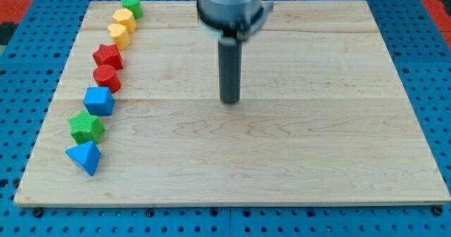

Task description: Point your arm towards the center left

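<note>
My tip (230,101) rests near the middle of the wooden board (296,159), well to the right of all the blocks. A curved column of blocks runs down the view's left side: a green cylinder (131,5), a yellow block (124,19), a second yellow block (118,34), a red star (108,56), a red cylinder (107,77), a blue cube-like block (99,101), a green star (86,127) and a blue pyramid-like block (84,156). The tip touches none of them.
The board lies on a blue perforated table (21,89). The arm's grey body (230,8) hangs over the board's top middle. A red area (28,1) shows at the view's top left corner.
</note>
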Controlling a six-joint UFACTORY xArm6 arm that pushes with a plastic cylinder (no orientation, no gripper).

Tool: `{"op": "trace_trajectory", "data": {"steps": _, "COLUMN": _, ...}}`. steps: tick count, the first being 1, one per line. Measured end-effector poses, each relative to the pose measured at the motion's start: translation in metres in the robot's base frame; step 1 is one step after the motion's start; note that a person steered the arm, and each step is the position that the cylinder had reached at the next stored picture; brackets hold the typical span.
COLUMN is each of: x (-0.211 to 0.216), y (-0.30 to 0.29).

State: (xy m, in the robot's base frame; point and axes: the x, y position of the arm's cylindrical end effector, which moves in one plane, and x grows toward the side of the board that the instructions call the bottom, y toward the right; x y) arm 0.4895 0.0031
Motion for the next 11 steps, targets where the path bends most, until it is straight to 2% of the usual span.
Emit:
{"op": "trace_trajectory", "data": {"steps": 1, "x": 0.092, "y": -0.02}}
{"op": "trace_trajectory", "data": {"steps": 2, "x": 0.122, "y": -0.134}}
{"op": "trace_trajectory", "data": {"steps": 3, "x": 0.128, "y": -0.233}}
{"op": "trace_trajectory", "data": {"steps": 4, "x": 0.107, "y": -0.306}}
{"op": "trace_trajectory", "data": {"steps": 5, "x": 0.093, "y": -0.307}}
{"op": "trace_trajectory", "data": {"steps": 6, "x": 0.02, "y": -0.308}}
{"op": "trace_trajectory", "data": {"steps": 7, "x": -0.033, "y": -0.308}}
{"op": "trace_trajectory", "data": {"steps": 8, "x": -0.063, "y": -0.308}}
{"op": "trace_trajectory", "data": {"steps": 11, "x": -0.081, "y": -0.308}}
